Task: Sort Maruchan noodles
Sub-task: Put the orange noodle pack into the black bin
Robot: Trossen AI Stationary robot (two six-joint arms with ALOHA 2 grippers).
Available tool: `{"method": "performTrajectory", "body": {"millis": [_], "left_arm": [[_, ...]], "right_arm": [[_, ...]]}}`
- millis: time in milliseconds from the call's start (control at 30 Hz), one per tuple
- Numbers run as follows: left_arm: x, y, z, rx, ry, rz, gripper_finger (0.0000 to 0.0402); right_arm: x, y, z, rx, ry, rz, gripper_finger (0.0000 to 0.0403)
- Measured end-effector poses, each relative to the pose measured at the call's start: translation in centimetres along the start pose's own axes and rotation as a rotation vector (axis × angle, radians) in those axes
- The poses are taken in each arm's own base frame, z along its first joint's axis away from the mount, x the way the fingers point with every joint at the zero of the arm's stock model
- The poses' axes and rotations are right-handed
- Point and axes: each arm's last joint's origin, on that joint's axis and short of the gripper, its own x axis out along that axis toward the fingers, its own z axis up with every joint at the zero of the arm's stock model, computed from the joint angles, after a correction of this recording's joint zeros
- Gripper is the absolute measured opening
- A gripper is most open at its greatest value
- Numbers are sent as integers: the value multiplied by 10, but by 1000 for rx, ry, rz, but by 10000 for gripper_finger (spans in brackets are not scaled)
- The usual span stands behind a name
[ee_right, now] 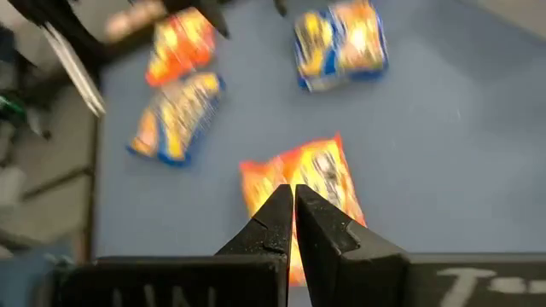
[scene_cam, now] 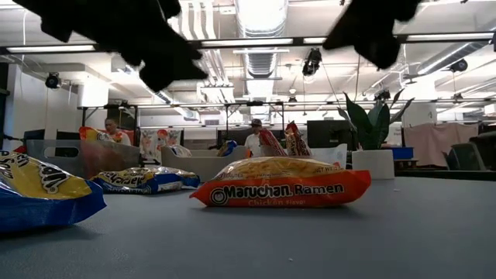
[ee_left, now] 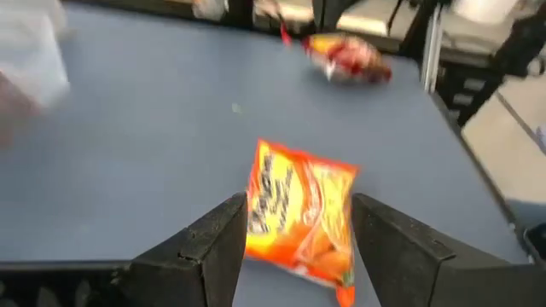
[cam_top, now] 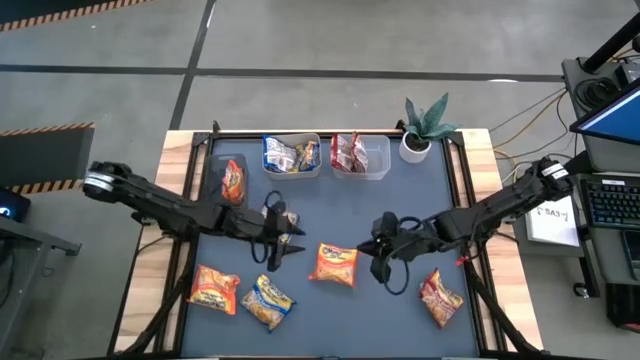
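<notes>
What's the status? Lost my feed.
Left gripper open, right gripper shut, both empty. Orange noodle packet flat between them. Nothing blocking.

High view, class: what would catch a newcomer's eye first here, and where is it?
The orange packet lying mid-mat, with the open left gripper and the shut right gripper either side of it. Next, the tubs at the far edge, already holding packets, and the plant at the far right corner.
</notes>
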Motion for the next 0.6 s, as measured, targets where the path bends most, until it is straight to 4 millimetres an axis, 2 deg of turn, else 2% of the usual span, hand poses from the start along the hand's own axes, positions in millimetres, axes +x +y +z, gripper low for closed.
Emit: {"method": "performTrajectory", "body": {"millis": [167, 267, 433, 600], "left_arm": [[27, 1, -22, -13, 89, -2, 194], [43, 1, -32, -14, 84, -4, 194], [67, -2, -41, -15, 45, -92, 194], [98, -8, -42, 23, 78, -130, 194]], "right_arm": [[25, -11, -29, -37, 127, -40, 9], [39, -17, -45, -42, 197, -75, 9], [57, -18, -55, -20, 234, -72, 9], [64, -15, -55, -25, 211, -40, 9]]}}
